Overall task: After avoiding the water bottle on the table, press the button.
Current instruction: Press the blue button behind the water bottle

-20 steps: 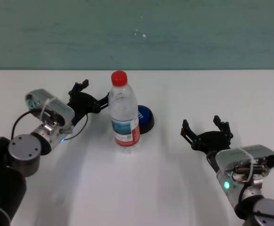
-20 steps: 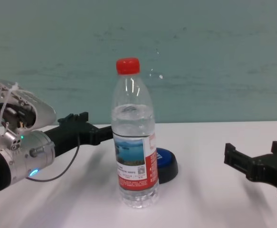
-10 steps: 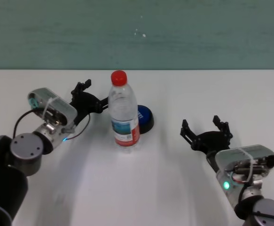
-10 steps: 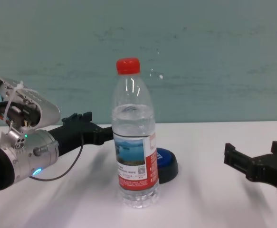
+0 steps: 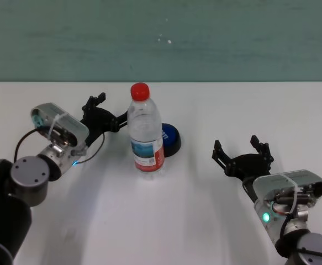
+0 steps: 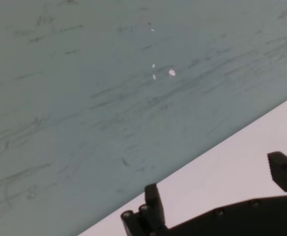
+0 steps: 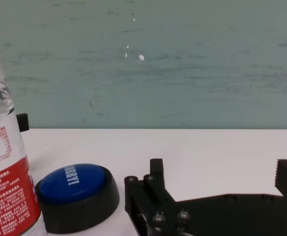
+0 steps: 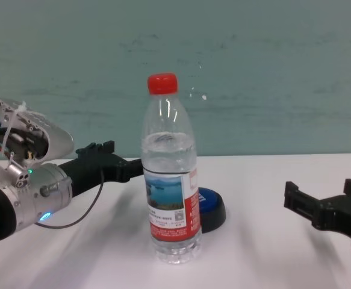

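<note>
A: Start at the left. Where is the left gripper [image 5: 106, 112]?

B: Raised over the table [image 5: 161, 221] at about 10 o'clock from the bottle [image 5: 146, 135], reaching toward it from the left. Its fingers are spread wide, holding nothing. One finger sits just beside the bottle's shoulder.

A: And the button [image 5: 170, 139]?

B: At about 2 o'clock from the bottle's base, just behind it and partly hidden by it. It is not pressed.

A: So the risk?

B: The bottle stands upright between that gripper and the button. I judge a straight sweep to the right would clip the bottle high up, and a tall, narrow bottle hit there would likely tip, perhaps onto the button. The arm should pass behind or over the red cap.

A: The right gripper [image 5: 243, 156]?

B: Well apart at about 4 o'clock from the bottle, fingers wide apart, empty and idle. Its path to the button looks clear of the bottle.
</note>
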Available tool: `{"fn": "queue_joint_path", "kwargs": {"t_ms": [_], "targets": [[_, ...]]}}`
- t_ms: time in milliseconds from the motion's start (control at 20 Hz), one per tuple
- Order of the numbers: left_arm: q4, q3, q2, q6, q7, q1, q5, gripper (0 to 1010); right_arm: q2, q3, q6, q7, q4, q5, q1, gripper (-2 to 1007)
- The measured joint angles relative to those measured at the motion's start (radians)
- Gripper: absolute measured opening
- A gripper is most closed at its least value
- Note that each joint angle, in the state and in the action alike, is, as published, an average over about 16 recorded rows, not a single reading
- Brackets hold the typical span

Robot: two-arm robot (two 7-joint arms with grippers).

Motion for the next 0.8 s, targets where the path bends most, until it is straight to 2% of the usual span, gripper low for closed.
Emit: {"fn": "queue_joint_path", "kwargs": {"t_ms": [200,400,600,800], "targets": [[-0.019,-0.011,0.005,0.011,0.031,0.014,0.011,1000,0.0,0.0,0.0,0.0,0.0,0.0,0.0,1004],[-0.058,-0.028,0.01,0.036,0.079,0.041,0.028,1000,0.0,0.0,0.0,0.0,0.0,0.0,0.0,1004],[-0.129,-0.051,0.015,0.079,0.141,0.085,0.053,1000,0.0,0.0,0.0,0.0,0.0,0.0,0.0,1004],[-0.239,-0.078,0.02,0.137,0.191,0.151,0.072,1000,0.0,0.0,0.0,0.0,0.0,0.0,0.0,1004]]}}
